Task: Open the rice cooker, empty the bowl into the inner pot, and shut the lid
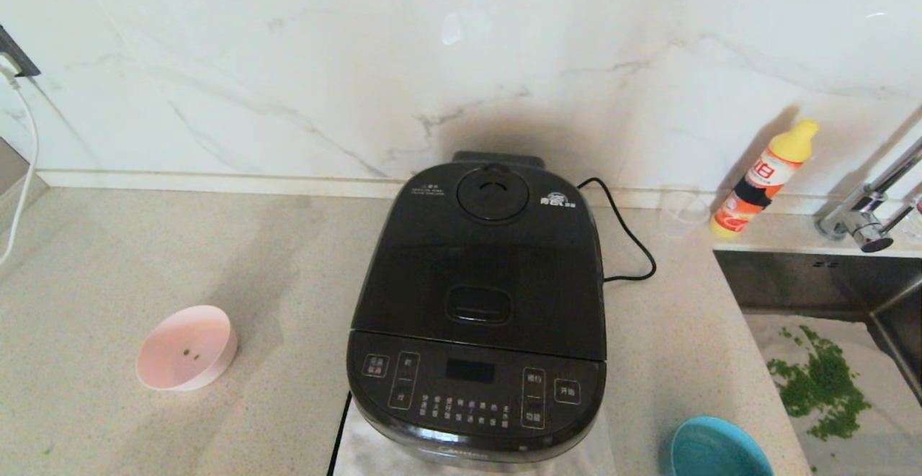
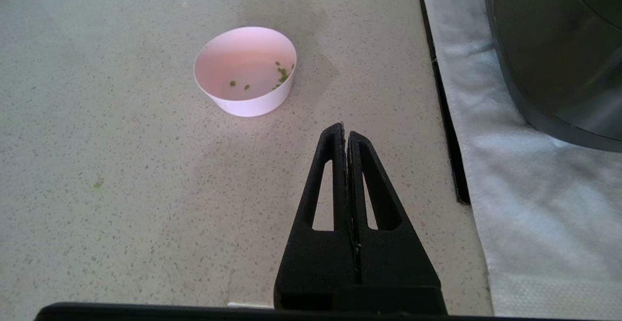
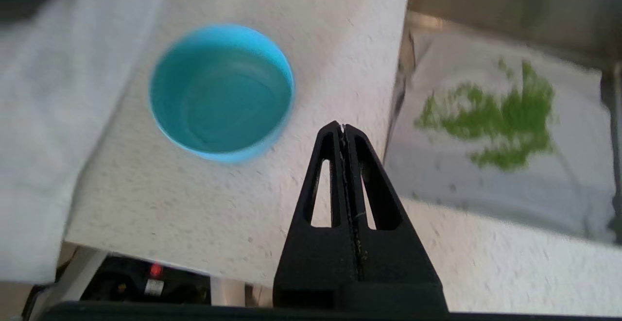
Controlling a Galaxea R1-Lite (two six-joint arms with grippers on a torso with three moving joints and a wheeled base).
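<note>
Table (image 1: 108, 260) scene, lid (image 1: 482, 274) down on rice cooker (image 1: 475, 317), both grippers' jaws closed empty; next likely press lid button (image 1: 478, 304).

We see a glossy black plastic rice cooker (image 1: 477, 310) on a white, soft-textured cloth mat (image 2: 529, 204), a matt speckled stone countertop (image 1: 108, 267), smooth pink (image 1: 187, 348) and blue plastic-looking bowls (image 3: 221, 92), and a polished marble wall (image 1: 288, 65).
</note>
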